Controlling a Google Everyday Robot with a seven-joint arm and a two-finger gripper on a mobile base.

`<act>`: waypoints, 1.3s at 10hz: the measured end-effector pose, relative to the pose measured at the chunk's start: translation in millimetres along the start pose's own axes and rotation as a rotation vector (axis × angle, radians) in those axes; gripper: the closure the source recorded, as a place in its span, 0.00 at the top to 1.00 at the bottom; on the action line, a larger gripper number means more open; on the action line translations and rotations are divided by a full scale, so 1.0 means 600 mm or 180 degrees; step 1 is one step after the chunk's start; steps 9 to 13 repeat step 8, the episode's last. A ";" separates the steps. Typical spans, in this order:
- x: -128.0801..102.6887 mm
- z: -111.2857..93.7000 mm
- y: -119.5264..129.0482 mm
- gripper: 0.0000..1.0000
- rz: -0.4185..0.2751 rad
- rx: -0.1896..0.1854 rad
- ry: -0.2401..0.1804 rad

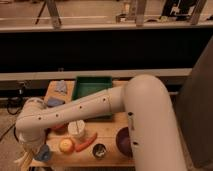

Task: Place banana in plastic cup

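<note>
Banana: it cannot be made out; what shows pale yellow at the lower left corner of the light wooden table [112, 131], at the table's front edge, is the gripper's own fingers at the end of the white robot arm [80, 112]. The gripper [28, 153] hangs low over that corner; it is about half open and still opening, held above the table top.

Just beside the gripper, to its right, sits a small blue cup-like vessel [43, 153]; what it holds is hidden. A white plastic cup [76, 129] stands upright further in, under the arm, with its inside out of sight. A green rectangular tray [92, 86] lies at the back of the table, its front edge covered by the arm. A dark purple bowl [122, 141] sits at the front right, partly behind the arm, and a small dark round tin [99, 150] stands near it, with something pale showing inside.

Between cup and tin lie a round yellow-orange fruit [66, 145] and an orange carrot-shaped piece [86, 142], close together. A blue crumpled cloth-like item [61, 87] rests left of the tray.
</note>
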 end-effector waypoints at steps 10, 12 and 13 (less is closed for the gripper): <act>0.018 -0.024 0.016 0.80 -0.0136 -0.0042 0.0078; 0.018 -0.024 0.016 0.80 -0.0136 -0.0042 0.0078; 0.018 -0.024 0.016 0.80 -0.0136 -0.0042 0.0078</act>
